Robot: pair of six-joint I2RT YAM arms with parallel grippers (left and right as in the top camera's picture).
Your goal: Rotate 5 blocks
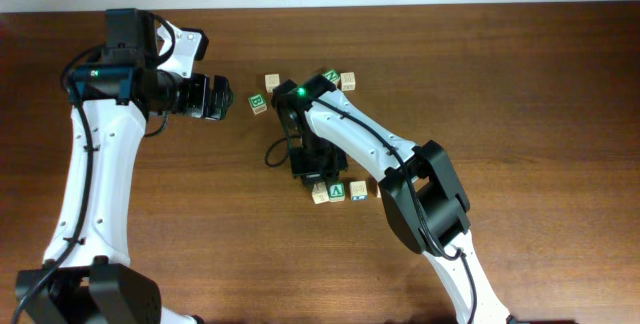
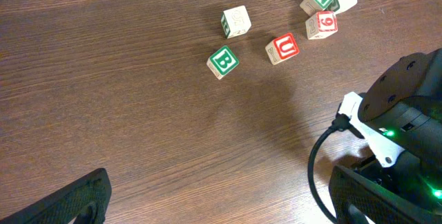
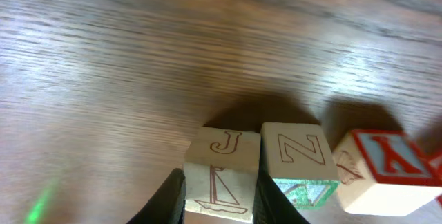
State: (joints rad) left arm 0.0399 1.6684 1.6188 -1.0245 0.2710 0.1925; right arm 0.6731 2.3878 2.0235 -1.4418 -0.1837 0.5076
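Pale J block, sailboat on its side, sits at 6 o'clock of the table's centre, clamped in the right gripper. N block crowds it at 3 o'clock. Left gripper gapes at 10 o'clock.

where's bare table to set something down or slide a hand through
Free: the table right of the right arm, and the near strip between it and the left arm. Crowded: the loose cubes at far centre by the left gripper, and the row of at least four cubes, its J cube in the right gripper.
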